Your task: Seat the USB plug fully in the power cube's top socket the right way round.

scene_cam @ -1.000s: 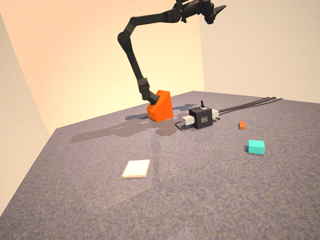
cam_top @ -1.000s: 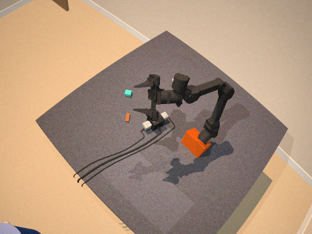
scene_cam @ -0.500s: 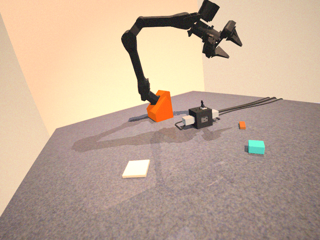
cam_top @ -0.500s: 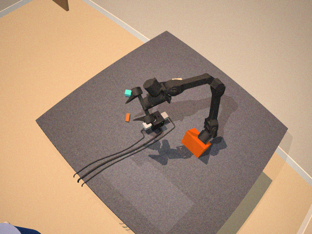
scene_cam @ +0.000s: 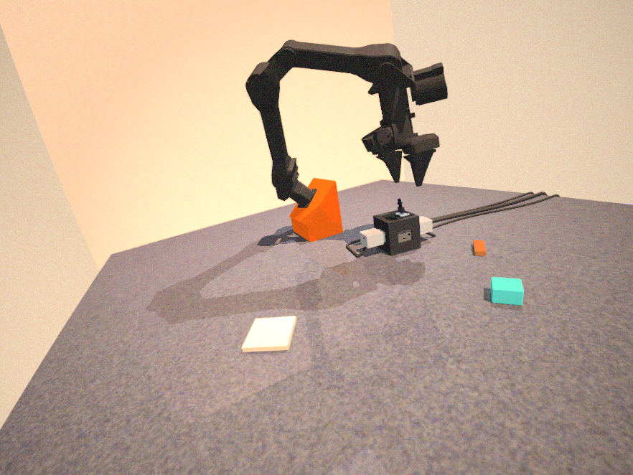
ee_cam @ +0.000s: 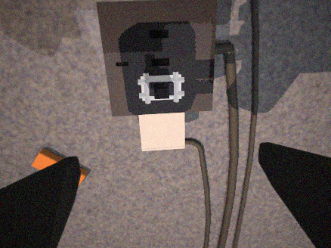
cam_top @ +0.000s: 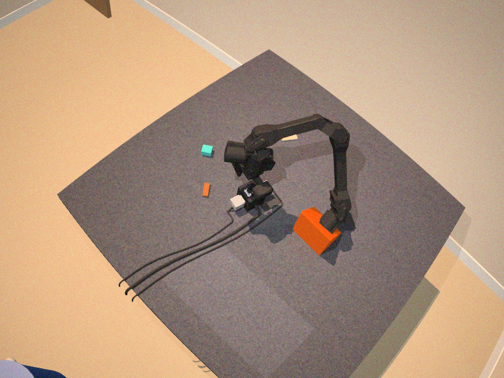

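Note:
The dark power cube [cam_top: 247,202] [scene_cam: 400,236] [ee_cam: 113,25] sits on the grey mat [cam_top: 122,183] [scene_cam: 153,409]. A small black USB plug [scene_cam: 401,206] [ee_cam: 162,90] stands up out of the socket on its top face, and in the wrist view a white socket frame rings it. White plugs sit in the cube's sides [scene_cam: 370,237] [ee_cam: 162,131]. My gripper [scene_cam: 407,179] [ee_cam: 171,158] [cam_top: 253,184] is open and empty. It points down and hangs well above the cube, clear of the plug.
Three dark cables [cam_top: 183,252] [scene_cam: 490,205] [ee_cam: 232,150] run from the cube to the mat's edge. A small orange block [cam_top: 206,189] [scene_cam: 479,247] [ee_cam: 45,159], a teal block [cam_top: 207,150] [scene_cam: 507,290] and a cream tile [scene_cam: 270,333] [cam_top: 290,138] lie nearby. The arm's orange base [cam_top: 315,229] [scene_cam: 319,212] stands beside the cube.

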Controlling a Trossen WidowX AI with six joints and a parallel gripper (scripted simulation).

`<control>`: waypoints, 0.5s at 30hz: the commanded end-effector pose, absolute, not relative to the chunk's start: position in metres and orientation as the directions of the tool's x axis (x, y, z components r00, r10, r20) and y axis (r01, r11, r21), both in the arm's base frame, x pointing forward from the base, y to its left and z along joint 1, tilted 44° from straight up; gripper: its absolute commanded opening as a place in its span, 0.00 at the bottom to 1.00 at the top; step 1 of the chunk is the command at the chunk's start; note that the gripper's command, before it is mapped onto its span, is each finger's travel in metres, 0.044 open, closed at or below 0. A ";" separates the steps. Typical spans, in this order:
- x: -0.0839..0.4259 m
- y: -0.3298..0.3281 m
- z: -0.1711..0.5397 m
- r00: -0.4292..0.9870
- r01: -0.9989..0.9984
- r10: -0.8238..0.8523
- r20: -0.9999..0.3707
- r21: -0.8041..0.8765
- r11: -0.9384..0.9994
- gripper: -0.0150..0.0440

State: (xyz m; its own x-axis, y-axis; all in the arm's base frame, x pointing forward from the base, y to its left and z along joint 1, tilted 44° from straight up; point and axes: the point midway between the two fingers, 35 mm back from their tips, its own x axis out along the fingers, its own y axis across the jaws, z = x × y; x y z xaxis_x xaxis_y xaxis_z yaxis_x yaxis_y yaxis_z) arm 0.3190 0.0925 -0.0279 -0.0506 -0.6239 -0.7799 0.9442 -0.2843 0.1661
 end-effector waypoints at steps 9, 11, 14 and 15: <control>0.314 0.072 -0.018 -0.105 0.938 -0.672 -0.733 0.150 -0.311 1.00; 0.314 0.072 -0.019 -0.105 0.938 -0.672 -0.733 0.150 -0.311 1.00; 0.314 0.070 -0.020 -0.105 0.938 -0.672 -0.733 0.150 -0.311 1.00; 0.313 0.070 -0.021 -0.105 0.938 -0.672 -0.733 0.150 -0.311 1.00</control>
State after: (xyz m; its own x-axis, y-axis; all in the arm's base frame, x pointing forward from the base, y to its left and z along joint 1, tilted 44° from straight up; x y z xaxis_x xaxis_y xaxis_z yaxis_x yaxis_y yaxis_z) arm 0.3138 0.0724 -0.0191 -0.1058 -0.6682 -0.7364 0.9388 -0.3113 0.1476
